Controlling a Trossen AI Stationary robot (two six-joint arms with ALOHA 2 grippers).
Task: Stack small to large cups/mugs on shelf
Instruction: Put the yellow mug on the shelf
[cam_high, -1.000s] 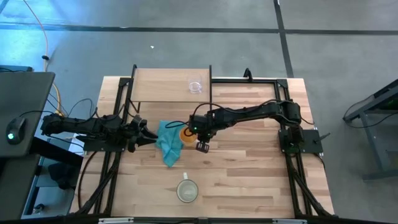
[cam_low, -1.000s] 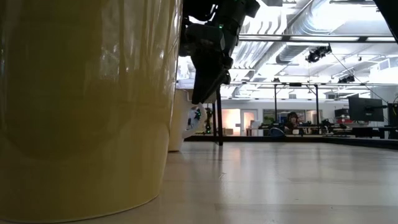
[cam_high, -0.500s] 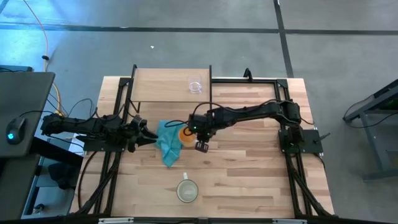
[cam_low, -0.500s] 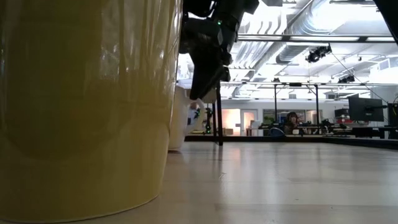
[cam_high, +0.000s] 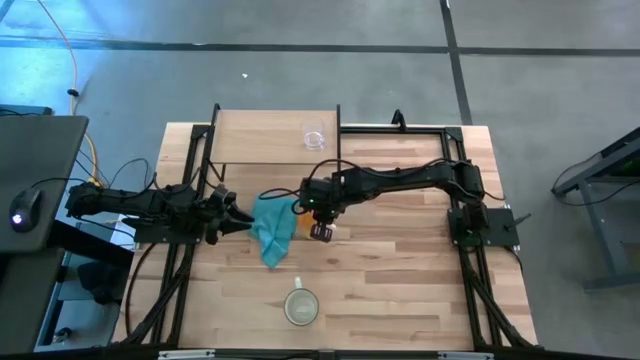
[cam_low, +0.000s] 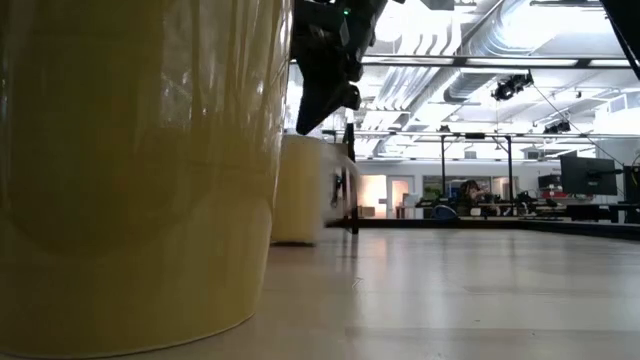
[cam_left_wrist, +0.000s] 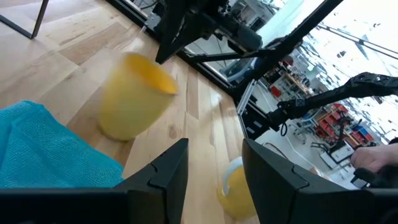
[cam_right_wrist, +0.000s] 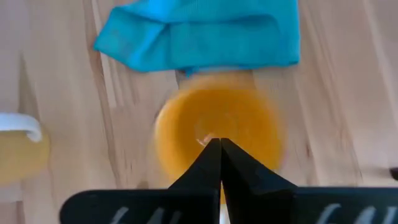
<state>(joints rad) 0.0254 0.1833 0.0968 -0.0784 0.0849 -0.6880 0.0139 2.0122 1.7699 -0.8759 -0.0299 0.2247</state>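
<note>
The orange mug (cam_high: 298, 222) stands upright on the plank table next to the teal cloth (cam_high: 268, 230); it looks blurred in the right wrist view (cam_right_wrist: 217, 124) and the left wrist view (cam_left_wrist: 134, 93). My right gripper (cam_high: 321, 231) is shut and hangs just over the mug's mouth (cam_low: 318, 115). My left gripper (cam_high: 235, 222) is open and waits at the cloth's left edge. The clear glass cup (cam_high: 314, 138) stands on the shelf (cam_high: 260, 135). The cream mug (cam_high: 300, 307) stands upright near the table's near edge. My right gripper points down from above with its shut fingertips (cam_right_wrist: 219, 149) at the orange mug's rim (cam_left_wrist: 158, 65). Whether they touch the rim, I cannot tell. The mug stands on its base on the table (cam_low: 305, 190).
The cream mug (cam_low: 130, 170) fills the left of the low view, close to that camera. The teal cloth (cam_right_wrist: 199, 34) lies crumpled between the two grippers. Bare planks stretch to the right of the orange mug. Black frame rails run along the table's sides.
My right gripper has risen and drifted slightly toward the table's left and far edge, staying shut. The orange mug below it has shifted on the table: in the low view it now shows wider and upright, clear below the fingertips.
</note>
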